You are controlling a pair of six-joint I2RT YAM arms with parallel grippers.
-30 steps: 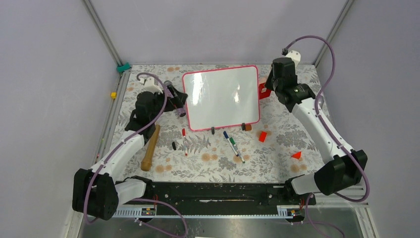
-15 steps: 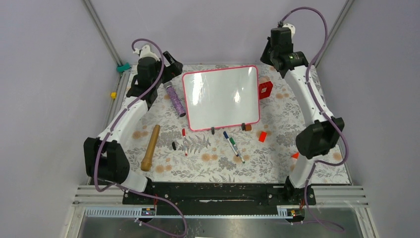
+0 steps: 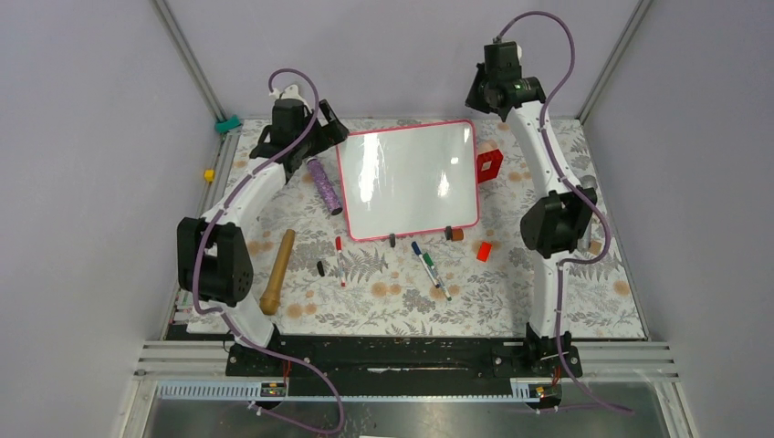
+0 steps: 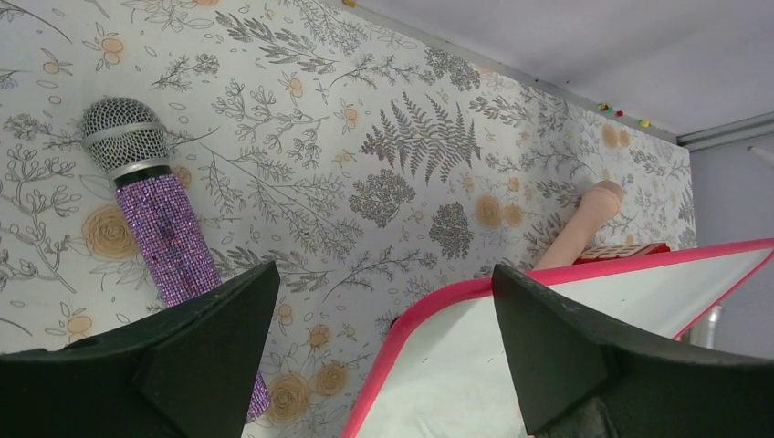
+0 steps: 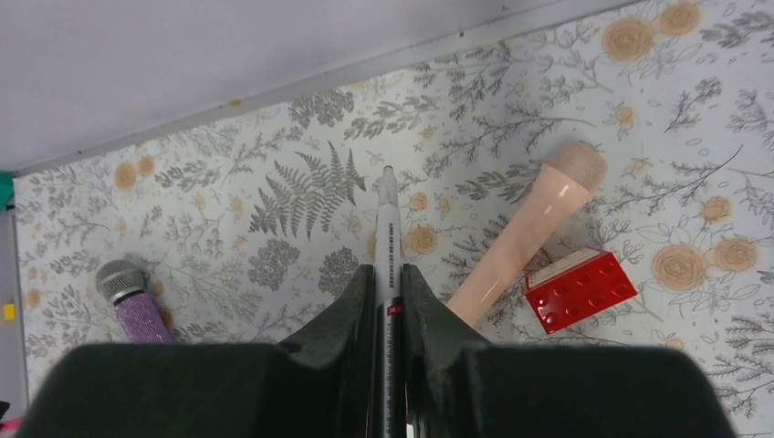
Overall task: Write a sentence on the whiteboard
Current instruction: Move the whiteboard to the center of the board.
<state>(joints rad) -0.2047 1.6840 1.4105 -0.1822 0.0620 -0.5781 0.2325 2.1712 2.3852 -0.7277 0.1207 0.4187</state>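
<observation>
- Floral-print surface (image 3: 383, 292), grey walls round it. Which hand has the pen?
- The right hand (image 5: 387, 274). Its fingers are closed tight on a white marker (image 5: 388, 228), which runs straight out between them, tip forward.
- And the left hand (image 4: 383, 274)?
- Spread wide with nothing in it, raised just off the board's far left corner, near a purple microphone (image 4: 164, 219).
- Where is the whiteboard (image 3: 408, 180)?
- Propped up at a tilt between the two arms, long side running left to right. No lettering shows on it, so I judge the sentence not yet begun.
- How does it lie from the marker?
- Below the right hand, toward the robot's left and the near edge; that hand sits high by the far right corner. Both hands are close, but only the right can write. Its wrist view shows no board, so the tip likely needs tilting down onto it.
</observation>
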